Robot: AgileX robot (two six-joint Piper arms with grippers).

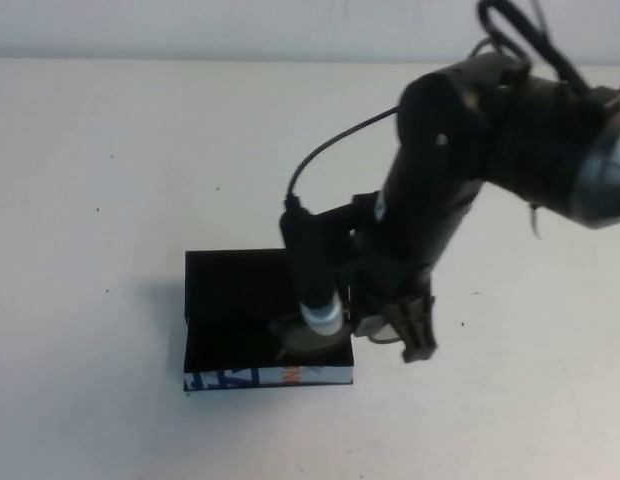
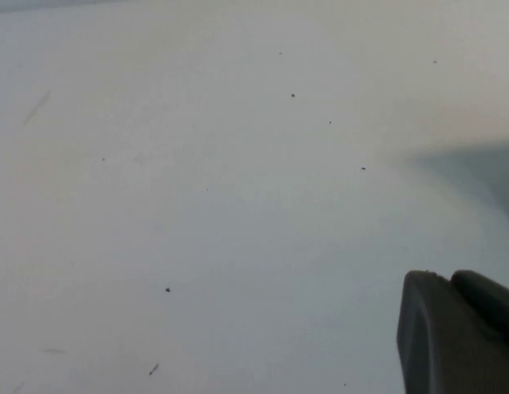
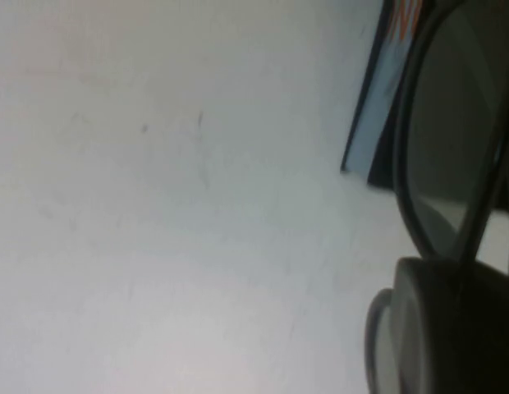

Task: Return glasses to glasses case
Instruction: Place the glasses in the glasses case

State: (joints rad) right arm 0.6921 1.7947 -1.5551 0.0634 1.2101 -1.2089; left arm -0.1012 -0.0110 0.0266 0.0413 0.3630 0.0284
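Over the glasses case, right tool clamping glasses, left tool elsewhere.

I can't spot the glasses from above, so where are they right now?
The glasses are held in the right gripper, low over the front right corner of the glasses case in the high view. The left gripper shows only in its own wrist view.

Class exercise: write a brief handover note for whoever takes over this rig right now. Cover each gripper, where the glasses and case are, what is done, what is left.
Right gripper: low at the glasses case's right front corner, shut on the glasses.
Left gripper: parked over bare table, absent from the high view.
Done: glasses gripped and brought to the open case.
Left: set them inside, release, withdraw.
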